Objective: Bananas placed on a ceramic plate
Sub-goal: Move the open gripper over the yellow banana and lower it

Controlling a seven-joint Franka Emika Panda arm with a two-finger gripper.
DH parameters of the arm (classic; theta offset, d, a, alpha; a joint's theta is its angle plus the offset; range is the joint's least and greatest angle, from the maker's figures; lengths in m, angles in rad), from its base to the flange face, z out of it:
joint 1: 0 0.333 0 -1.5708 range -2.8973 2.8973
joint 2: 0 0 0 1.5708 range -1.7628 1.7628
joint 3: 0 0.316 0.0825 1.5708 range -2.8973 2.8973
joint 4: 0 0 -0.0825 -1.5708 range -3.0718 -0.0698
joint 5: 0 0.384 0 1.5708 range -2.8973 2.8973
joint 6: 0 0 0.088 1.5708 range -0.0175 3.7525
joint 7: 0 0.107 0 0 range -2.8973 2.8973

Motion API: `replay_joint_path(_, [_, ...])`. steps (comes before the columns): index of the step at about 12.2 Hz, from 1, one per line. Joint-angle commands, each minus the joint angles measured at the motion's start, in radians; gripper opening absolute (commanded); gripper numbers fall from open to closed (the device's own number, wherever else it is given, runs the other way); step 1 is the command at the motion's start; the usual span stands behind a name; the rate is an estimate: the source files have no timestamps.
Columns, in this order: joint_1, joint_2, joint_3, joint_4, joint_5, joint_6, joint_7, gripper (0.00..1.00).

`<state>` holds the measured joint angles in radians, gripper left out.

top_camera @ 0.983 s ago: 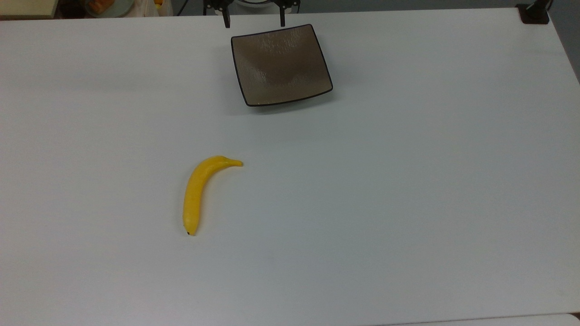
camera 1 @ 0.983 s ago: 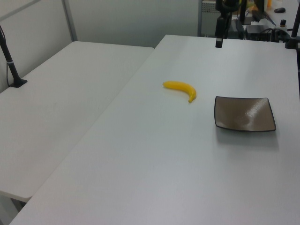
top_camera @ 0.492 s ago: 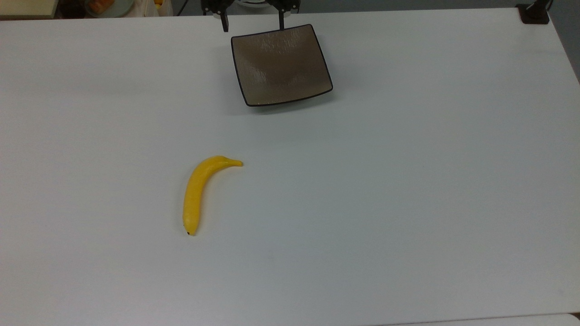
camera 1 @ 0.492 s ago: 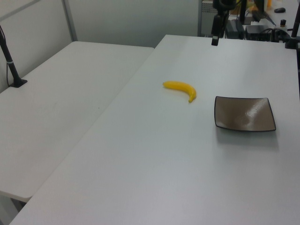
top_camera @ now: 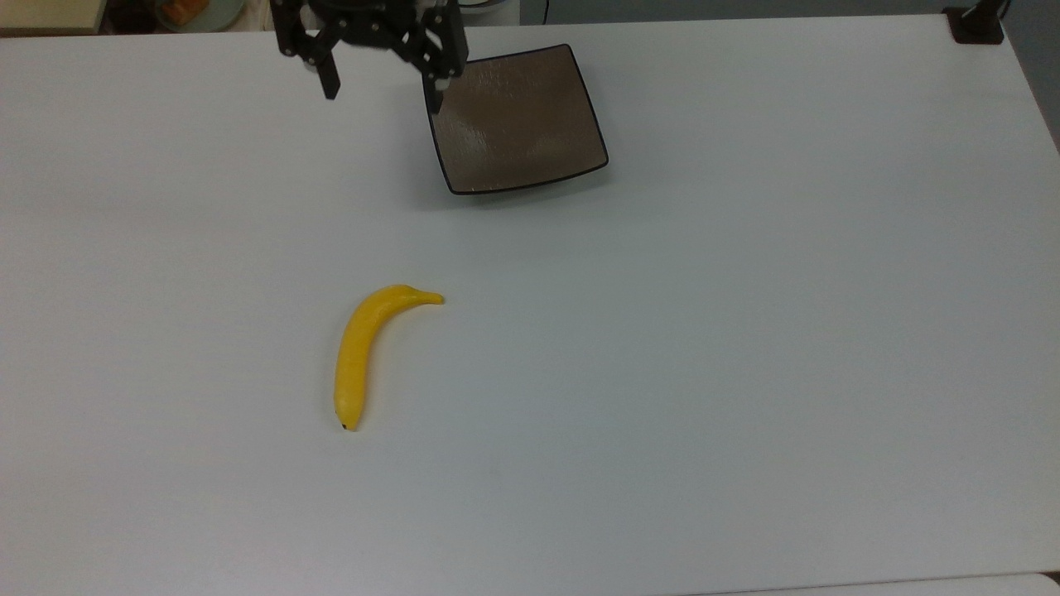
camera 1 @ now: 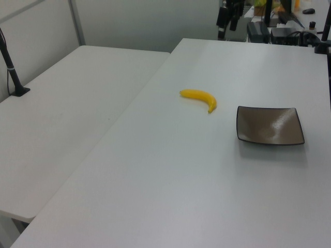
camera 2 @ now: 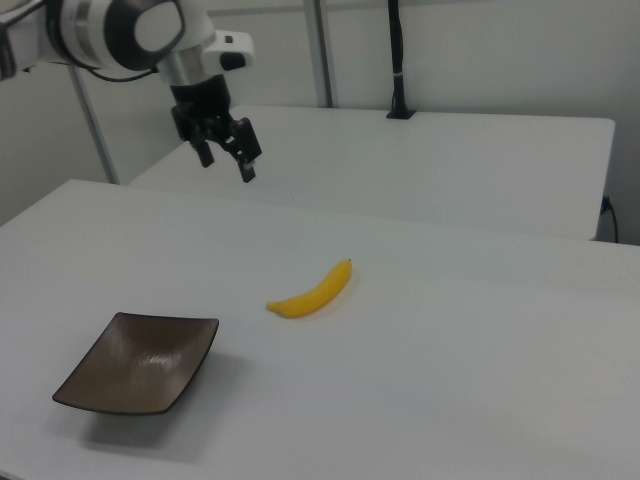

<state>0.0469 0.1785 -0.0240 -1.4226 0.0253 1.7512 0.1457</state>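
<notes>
The yellow bananas (top_camera: 358,356) are a single curved fruit lying flat on the white table, stem toward the top view's right; it also shows as the bananas (camera 1: 199,96) and the bananas (camera 2: 312,291). The square brown-grey ceramic plate (top_camera: 517,116) sits bare near the table's far edge, also seen as the plate (camera 1: 269,125) and the plate (camera 2: 140,362). My gripper (top_camera: 384,95) hangs open and empty in the air over the plate's left corner in the top view, well away from the banana. It also appears as the gripper (camera 2: 227,165) and the gripper (camera 1: 226,28).
A second white table (camera 1: 67,103) adjoins the work table on the left view's left, with a black clamped post (camera 1: 13,72) on it. A black mount (top_camera: 977,25) sits at the top view's upper right corner. Clutter lies beyond the table's far edge.
The gripper has come out from behind the plate, moving toward the top view's left and further over the table. Banana and plate have not moved.
</notes>
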Motion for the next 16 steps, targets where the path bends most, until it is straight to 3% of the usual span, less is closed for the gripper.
replay_joint_path(1, [-0.001,0.122,-0.020,0.091,-0.011,0.040,0.121,1.00])
replay_joint_path(4, [-0.018,0.202,-0.020,0.090,-0.011,0.125,0.182,1.00])
replay_joint_path(12, [-0.018,0.403,-0.019,0.079,-0.087,0.327,0.181,1.00])
replay_joint_path(16, [-0.019,0.452,-0.019,0.067,-0.097,0.369,0.181,1.00])
